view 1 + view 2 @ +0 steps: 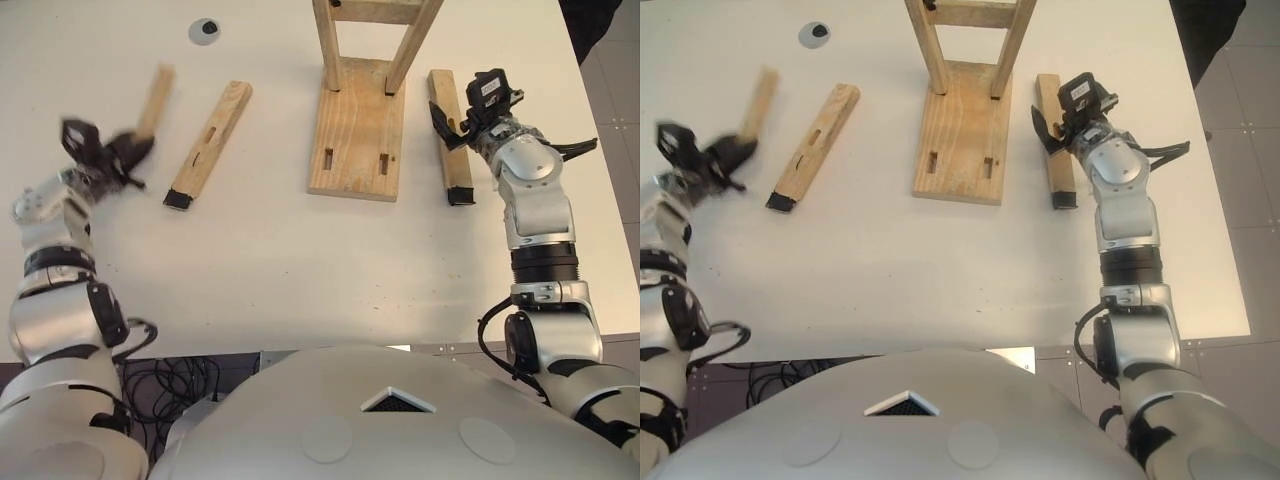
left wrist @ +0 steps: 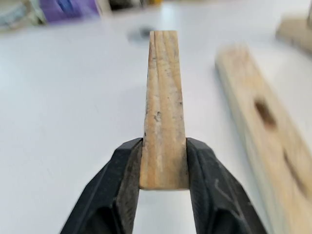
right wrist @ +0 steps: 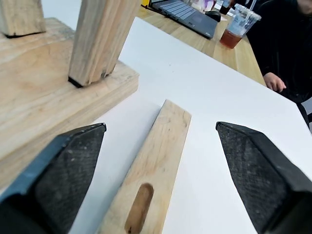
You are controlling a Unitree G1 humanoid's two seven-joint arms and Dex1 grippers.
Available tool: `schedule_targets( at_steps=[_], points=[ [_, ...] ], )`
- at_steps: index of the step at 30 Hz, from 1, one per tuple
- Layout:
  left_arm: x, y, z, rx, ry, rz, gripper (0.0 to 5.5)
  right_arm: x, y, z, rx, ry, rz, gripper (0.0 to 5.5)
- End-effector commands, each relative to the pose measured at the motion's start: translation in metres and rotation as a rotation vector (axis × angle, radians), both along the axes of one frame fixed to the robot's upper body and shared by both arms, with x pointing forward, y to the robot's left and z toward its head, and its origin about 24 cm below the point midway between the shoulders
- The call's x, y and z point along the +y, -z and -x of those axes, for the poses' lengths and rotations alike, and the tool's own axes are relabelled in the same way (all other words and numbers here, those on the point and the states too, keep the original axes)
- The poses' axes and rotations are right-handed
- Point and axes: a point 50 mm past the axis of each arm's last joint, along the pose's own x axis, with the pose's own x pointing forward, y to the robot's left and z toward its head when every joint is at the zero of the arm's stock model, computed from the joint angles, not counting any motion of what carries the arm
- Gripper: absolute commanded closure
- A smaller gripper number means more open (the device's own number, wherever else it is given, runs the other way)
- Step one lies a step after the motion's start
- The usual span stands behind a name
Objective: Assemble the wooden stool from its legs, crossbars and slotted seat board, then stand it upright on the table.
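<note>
My left gripper (image 1: 135,145) at the table's left is shut on the near end of a short wooden crossbar (image 2: 163,107), held off the table and pointing away from me. A slotted leg (image 1: 210,140) lies flat just right of it. The seat board (image 1: 355,135) lies flat at the middle back, with two legs (image 1: 330,45) standing in its far slots and a crossbar (image 1: 375,10) joining them. Another slotted leg (image 3: 151,180) lies right of the board. My right gripper (image 3: 160,127) hangs open over this leg, one finger on either side of it.
A small black disc (image 1: 205,30) sits at the back left of the white table (image 1: 300,270). Past the table's back edge stand a laptop (image 3: 183,12) and a drink cup (image 3: 239,27) on a wooden desk.
</note>
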Motion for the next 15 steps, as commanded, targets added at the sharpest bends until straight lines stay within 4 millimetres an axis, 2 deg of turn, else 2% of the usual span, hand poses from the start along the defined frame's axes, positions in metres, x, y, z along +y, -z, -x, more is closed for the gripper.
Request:
schedule_targets(
  at_steps=[1, 3, 4, 5, 7, 11, 15],
  points=[
    [-0.096, -0.132, -0.052, -0.606, 0.186, 0.084, 4.25, -0.010, -0.028, 0.004, -0.048, 0.061, -0.114, 1.34],
    [-0.151, -0.140, -0.043, -0.715, 0.283, 0.063, 4.25, 0.004, -0.060, 0.004, -0.084, -0.044, -0.377, 1.34],
    [-0.170, -0.137, -0.036, -0.758, 0.313, 0.022, 4.25, 0.016, -0.078, 0.005, -0.110, -0.131, -0.525, 1.34],
    [-0.185, -0.131, -0.029, -0.776, 0.342, 0.015, 4.25, 0.027, -0.098, 0.009, -0.138, -0.230, -0.693, 1.34],
    [-0.206, -0.118, -0.021, -0.767, 0.396, 0.008, 4.25, 0.042, -0.125, 0.015, -0.165, -0.360, -0.920, 1.34],
    [-0.227, -0.097, -0.008, -0.723, 0.482, 0.001, 4.25, 0.062, -0.156, 0.025, -0.157, -0.535, -1.098, 1.34],
    [-0.239, -0.096, 0.003, -0.731, 0.540, 0.036, 4.25, 0.070, -0.169, 0.023, -0.134, -0.542, -1.216, 1.34]
  ],
)
